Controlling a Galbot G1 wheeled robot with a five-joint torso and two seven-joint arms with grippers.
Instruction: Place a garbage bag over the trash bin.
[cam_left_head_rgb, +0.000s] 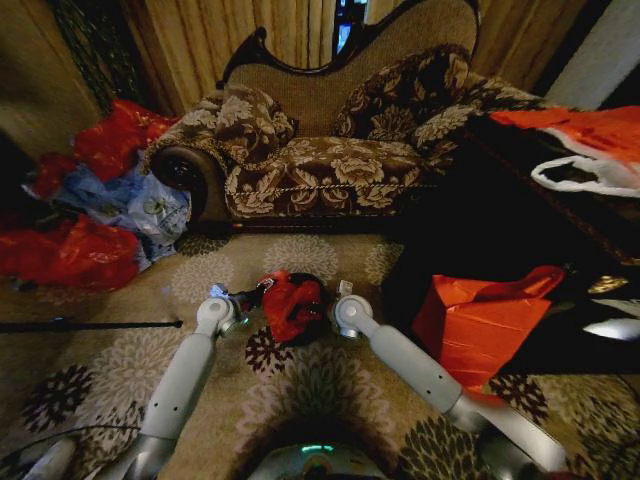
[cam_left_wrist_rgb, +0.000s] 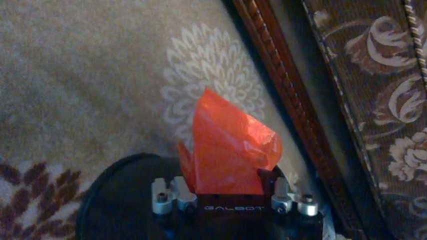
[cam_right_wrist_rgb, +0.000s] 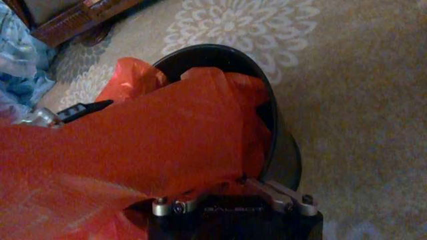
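Two grippers flank the trash bin (cam_left_head_rgb: 300, 330) on the carpet before the sofa (cam_left_head_rgb: 330, 150), left gripper (cam_left_wrist_rgb: 230, 192) closing on and right gripper (cam_right_wrist_rgb: 233, 192) pinching the garbage bag (cam_left_head_rgb: 290, 303) bunched in its mouth, which next likely needs spreading over the rim.

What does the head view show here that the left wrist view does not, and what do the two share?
Head view alone: the right gripper beside the trash bin, opposite the left gripper, plus the stiffer orange-red bag on the robot's right and heaped red and blue bags on its left. Left wrist view alone: a close look at the left gripper's jaws closing on a peaked fold of the garbage bag standing above the bin's dark rim. Both share: garbage bag, bin, left gripper, the patterned carpet and the floral sofa.
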